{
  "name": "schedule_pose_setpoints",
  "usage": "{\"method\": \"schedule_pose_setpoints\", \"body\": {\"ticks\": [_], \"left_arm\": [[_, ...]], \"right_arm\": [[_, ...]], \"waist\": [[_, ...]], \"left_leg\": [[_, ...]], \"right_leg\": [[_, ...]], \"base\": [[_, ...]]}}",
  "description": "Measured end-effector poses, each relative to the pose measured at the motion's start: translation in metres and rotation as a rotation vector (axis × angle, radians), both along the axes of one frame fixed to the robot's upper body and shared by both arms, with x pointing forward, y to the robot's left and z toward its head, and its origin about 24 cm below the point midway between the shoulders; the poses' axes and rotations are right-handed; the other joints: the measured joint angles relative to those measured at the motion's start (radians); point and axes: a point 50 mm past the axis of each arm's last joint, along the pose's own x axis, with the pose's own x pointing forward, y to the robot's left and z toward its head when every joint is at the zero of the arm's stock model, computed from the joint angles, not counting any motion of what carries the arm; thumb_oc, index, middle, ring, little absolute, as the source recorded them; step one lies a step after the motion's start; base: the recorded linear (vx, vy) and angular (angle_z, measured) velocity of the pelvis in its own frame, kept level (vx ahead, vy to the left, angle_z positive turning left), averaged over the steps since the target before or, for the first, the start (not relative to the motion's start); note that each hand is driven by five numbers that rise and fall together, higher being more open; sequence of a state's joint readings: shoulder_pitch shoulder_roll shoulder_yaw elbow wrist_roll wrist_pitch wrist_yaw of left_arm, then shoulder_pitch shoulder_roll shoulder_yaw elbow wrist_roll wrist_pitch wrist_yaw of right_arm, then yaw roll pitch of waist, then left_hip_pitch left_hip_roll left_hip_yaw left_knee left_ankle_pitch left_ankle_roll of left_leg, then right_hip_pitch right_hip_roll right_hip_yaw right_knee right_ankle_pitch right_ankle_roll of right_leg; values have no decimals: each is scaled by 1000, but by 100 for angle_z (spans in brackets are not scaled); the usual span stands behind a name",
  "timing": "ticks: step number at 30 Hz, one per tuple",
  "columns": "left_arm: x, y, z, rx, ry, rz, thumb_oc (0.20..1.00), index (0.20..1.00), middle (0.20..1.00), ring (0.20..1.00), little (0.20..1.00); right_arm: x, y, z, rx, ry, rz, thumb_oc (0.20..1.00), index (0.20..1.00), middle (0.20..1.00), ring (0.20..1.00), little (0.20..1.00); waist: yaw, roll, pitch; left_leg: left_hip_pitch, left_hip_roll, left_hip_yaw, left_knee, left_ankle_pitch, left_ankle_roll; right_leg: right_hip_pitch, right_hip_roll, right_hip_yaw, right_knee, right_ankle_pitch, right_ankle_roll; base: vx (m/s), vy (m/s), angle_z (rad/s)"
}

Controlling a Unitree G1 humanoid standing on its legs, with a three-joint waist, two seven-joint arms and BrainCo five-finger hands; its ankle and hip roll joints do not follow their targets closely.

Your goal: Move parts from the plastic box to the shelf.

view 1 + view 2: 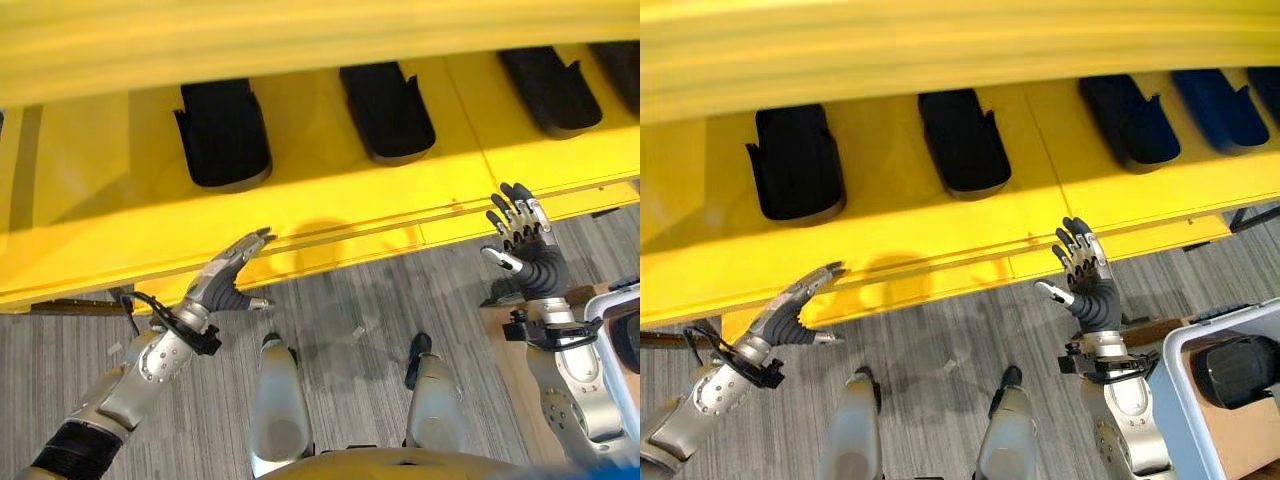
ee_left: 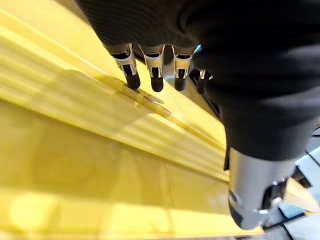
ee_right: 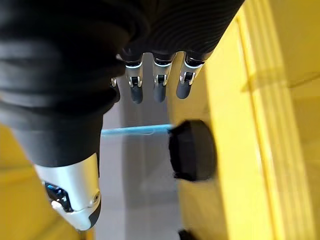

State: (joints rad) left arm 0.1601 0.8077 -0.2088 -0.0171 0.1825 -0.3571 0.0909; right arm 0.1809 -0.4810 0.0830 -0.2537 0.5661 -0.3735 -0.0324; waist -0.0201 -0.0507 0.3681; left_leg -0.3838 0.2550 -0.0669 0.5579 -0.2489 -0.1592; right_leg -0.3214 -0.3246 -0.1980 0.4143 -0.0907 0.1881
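The left hand (image 1: 232, 272) is held with fingers extended and relaxed, nothing in it, tips close to the front edge of the yellow shelf (image 1: 330, 215). The right hand (image 1: 1087, 278) is raised with fingers spread and thumb apart, likewise empty, in front of the same edge. On the shelf, black parts (image 1: 222, 135) are laid in a row, well apart from one another. At the robot's right, a plastic box (image 1: 1177, 385) is seen with another black part (image 1: 1237, 369) inside.

Grey wood-grain plank floor (image 1: 350, 330) lies below both hands, with a pale wooden board (image 1: 505, 350) beside the right hand.
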Motion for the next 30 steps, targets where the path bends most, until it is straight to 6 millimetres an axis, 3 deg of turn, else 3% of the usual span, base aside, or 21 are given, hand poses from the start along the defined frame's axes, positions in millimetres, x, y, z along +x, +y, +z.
{"method": "schedule_pose_setpoints", "body": {"ticks": [4,6,8,10,12,14,16,17,18,19,20,21,22,23,24,25,26,27,28,29,30], "left_arm": [[-14,-14,-19,-244,134,5,1000,1000,1000,1000,1000],[-19,-28,-30,-533,237,21,1000,1000,1000,1000,1000],[-19,-37,-35,-684,267,32,1000,1000,1000,1000,1000],[-20,-38,-38,-772,300,42,1000,1000,1000,1000,1000],[-27,-36,-53,-925,385,101,1000,1000,1000,1000,1000],[-27,-36,-57,-963,423,105,1000,1000,1000,1000,1000],[-22,-41,-54,-970,430,63,1000,1000,1000,1000,1000],[-20,-42,-53,-988,423,60,1000,1000,1000,1000,1000],[-21,-43,-53,-1006,423,62,1000,1000,1000,1000,1000],[-21,-44,-51,-1012,419,53,1000,1000,1000,1000,1000],[-21,-45,-49,-1021,406,51,1000,1000,1000,1000,1000],[-21,-46,-49,-1030,402,52,1000,1000,1000,1000,1000],[-23,-47,-51,-1040,400,56,1000,1000,1000,1000,1000],[-23,-46,-52,-1039,401,60,1000,1000,1000,1000,1000],[-25,-47,-53,-1038,402,65,1000,1000,1000,1000,1000],[-28,-47,-54,-1036,408,68,1000,1000,1000,1000,1000],[-28,-49,-54,-1030,409,61,1000,1000,1000,1000,1000],[-28,-55,-55,-1036,406,60,1000,1000,1000,1000,1000],[-30,-54,-52,-1038,395,57,1000,1000,1000,1000,1000],[-28,-50,-50,-1034,375,65,1000,1000,1000,1000,1000],[-26,-49,-47,-1030,362,64,1000,1000,1000,1000,1000]], "right_arm": [[-4,-2,-6,0,27,-10,1000,1000,1000,1000,1000],[-8,-12,-19,8,80,-61,1000,1000,1000,1000,1000],[-13,-19,-24,-21,114,-78,1000,1000,1000,1000,1000],[-12,-20,-28,-23,131,-84,1000,1000,1000,1000,1000],[-8,-22,-46,3,197,-109,1000,1000,1000,1000,1000],[-12,-19,-50,22,211,-111,1000,1000,1000,1000,1000],[-16,-26,-50,18,216,-140,1000,1000,1000,1000,1000],[-16,-27,-49,16,215,-141,1000,1000,1000,1000,1000],[-14,-26,-48,15,209,-138,1000,1000,1000,1000,1000],[-13,-25,-45,15,196,-131,1000,1000,1000,1000,1000],[-11,-24,-45,16,197,-124,1000,1000,1000,1000,1000],[-10,-24,-46,17,203,-113,1000,1000,1000,1000,1000],[-11,-23,-47,21,212,-92,1000,1000,1000,1000,1000],[-12,-23,-48,23,221,-90,1000,1000,1000,1000,1000],[-10,-15,-57,49,252,-66,1000,1000,1000,1000,1000],[1,-6,-62,43,270,-18,1000,1000,1000,1000,1000],[4,-1,-61,32,274,22,1000,1000,1000,1000,1000],[-1,1,-60,38,276,36,1000,1000,1000,1000,1000],[-14,3,-67,50,315,46,1000,1000,1000,1000,1000],[-20,8,-75,67,349,61,1000,1000,1000,1000,1000],[-22,11,-77,88,359,70,1000,1000,1000,1000,1000]], "waist": [[-22,13,-7],[-50,44,-46],[-100,91,-97],[-106,93,-130],[-103,68,-211],[-101,55,-229],[-99,35,-238],[-97,34,-236],[-85,23,-231],[-74,20,-227],[-68,20,-227],[-63,14,-226],[-63,11,-225],[-68,15,-227],[-70,0,-238],[-32,-14,-243],[-13,-6,-234],[-28,38,-234],[-41,97,-235],[-42,78,-243],[-46,41,-250]], "left_leg": [[163,41,43,-176,69,-23],[340,80,141,-340,117,-46],[402,112,180,-397,133,-30],[457,133,241,-430,174,7],[485,192,281,-409,266,87],[466,218,271,-393,416,92],[429,234,244,-381,633,48],[399,231,217,-355,690,71],[369,152,132,-300,525,-1],[345,51,96,-286,391,15],[340,-49,53,-302,303,18],[333,-171,51,-334,232,55],[328,-298,34,-416,184,103],[322,-321,24,-453,184,103],[269,-445,-144,-448,177,131],[226,-552,-316,-437,174,153],[206,-589,-350,-430,187,177],[196,-547,-288,-439,218,222],[227,-448,-236,-469,280,246],[248,-449,-207,-493,269,231],[265,-451,-161,-524,220,160]], "right_leg": [[98,49,-5,-85,21,-12],[152,96,44,-128,24,-18],[152,137,66,-135,18,-30],[131,175,108,-130,13,-49],[68,263,157,-61,-39,-117],[76,299,158,-73,-44,-157],[112,320,143,-115,-32,-216],[128,321,150,-138,-23,-234],[156,311,183,-201,9,-241],[195,303,205,-287,47,-231],[235,297,233,-359,80,-232],[281,284,256,-422,103,-232],[296,268,268,-437,102,-230],[301,277,268,-441,100,-232],[286,286,322,-446,114,-217],[266,285,414,-449,123,-196],[255,296,424,-450,126,-193],[287,350,412,-473,130,-202],[343,434,416,-473,107,-230],[344,431,430,-465,83,-232],[343,398,432,-466,80,-241]], "base": [[143,-77,-21],[226,-166,-87],[106,-193,-86],[74,-217,-106],[99,-409,-126],[54,-282,-47],[44,-186,19],[70,-120,-7],[106,-114,-39],[199,-118,-60],[148,-59,-65],[189,-65,-81],[163,-72,-71],[182,-93,-72],[114,-59,-130],[47,-7,-178],[62,35,-172],[78,86,-99],[101,116,-60],[100,121,-53],[79,79,-30]]}}
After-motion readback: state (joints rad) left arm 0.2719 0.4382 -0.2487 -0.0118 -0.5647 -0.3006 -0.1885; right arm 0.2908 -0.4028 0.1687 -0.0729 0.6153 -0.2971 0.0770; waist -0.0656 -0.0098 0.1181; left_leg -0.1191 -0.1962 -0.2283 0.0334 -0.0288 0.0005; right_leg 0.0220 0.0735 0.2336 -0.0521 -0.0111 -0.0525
